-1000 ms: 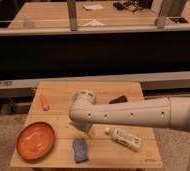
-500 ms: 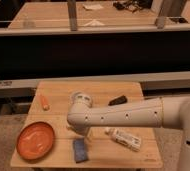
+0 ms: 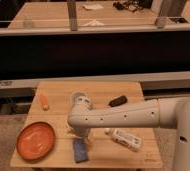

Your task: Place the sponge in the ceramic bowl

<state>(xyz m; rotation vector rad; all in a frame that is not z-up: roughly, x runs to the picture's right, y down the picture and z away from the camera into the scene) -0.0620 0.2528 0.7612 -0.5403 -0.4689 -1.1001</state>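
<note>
The wooden table (image 3: 100,91) is seen from above and in front. The white arm (image 3: 123,116) is extended across it from the 3 o'clock side, with its rounded wrist joint above the table's middle.

The gripper (image 3: 81,136) is pointed downward from that joint, toward the table's 6 o'clock edge. It is positioned directly above the sponge (image 3: 79,151). Most of it is hidden by the wrist housing. It is wide open, but contact with the sponge cannot be confirmed.

The sponge, a blue pad, is lying flat on the table near the 6 o'clock edge. It is found at 3 o'clock from the orange bowl (image 3: 35,141), near the rim but apart from it, and outside the bowl.

The bowl is located at the table's 8 o'clock corner, and nothing is seen inside it.

Other items recorded:
- A white bottle (image 3: 125,139) is lying on its side at 3 o'clock from the sponge, below the arm.
- A black block (image 3: 117,100) is noted at 1 o'clock from the table's middle.
- A white cup (image 3: 78,96), partly covered by the wrist, is noted at 12 o'clock from the sponge.
- A small orange object (image 3: 45,102) is lying near the 10 o'clock edge.
</note>
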